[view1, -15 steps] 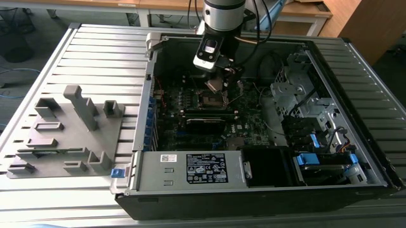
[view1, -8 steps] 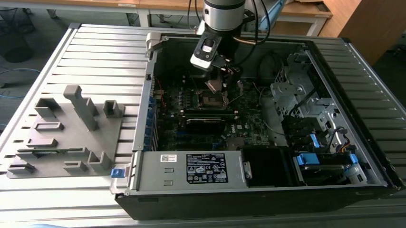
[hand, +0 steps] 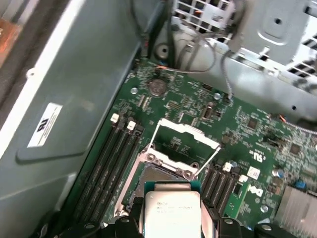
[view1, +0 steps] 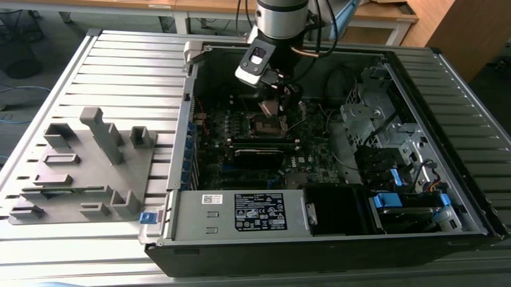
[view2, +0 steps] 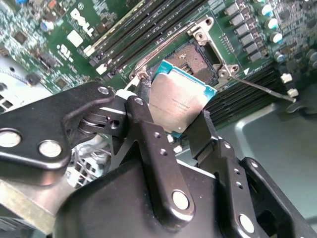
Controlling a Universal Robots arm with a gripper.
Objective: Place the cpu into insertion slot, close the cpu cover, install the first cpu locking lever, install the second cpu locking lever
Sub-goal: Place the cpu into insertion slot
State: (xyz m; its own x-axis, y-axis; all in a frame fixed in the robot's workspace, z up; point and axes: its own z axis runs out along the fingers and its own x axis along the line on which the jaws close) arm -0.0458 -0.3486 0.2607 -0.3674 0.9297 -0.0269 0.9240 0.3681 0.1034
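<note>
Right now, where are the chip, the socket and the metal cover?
chip (view2: 182,103): second wrist view, middle of its silver face.
socket (view2: 197,59): second wrist view, its dark pin area.
cover (hand: 188,132): first wrist view, free edge of the open frame.

One cpu (view2: 181,101), one insertion slot (view2: 193,57), one cpu cover (hand: 188,131) and one computer case (view1: 319,242) are counted; one grey fixture (view1: 80,173) is counted on one worktop (view1: 119,72).
</note>
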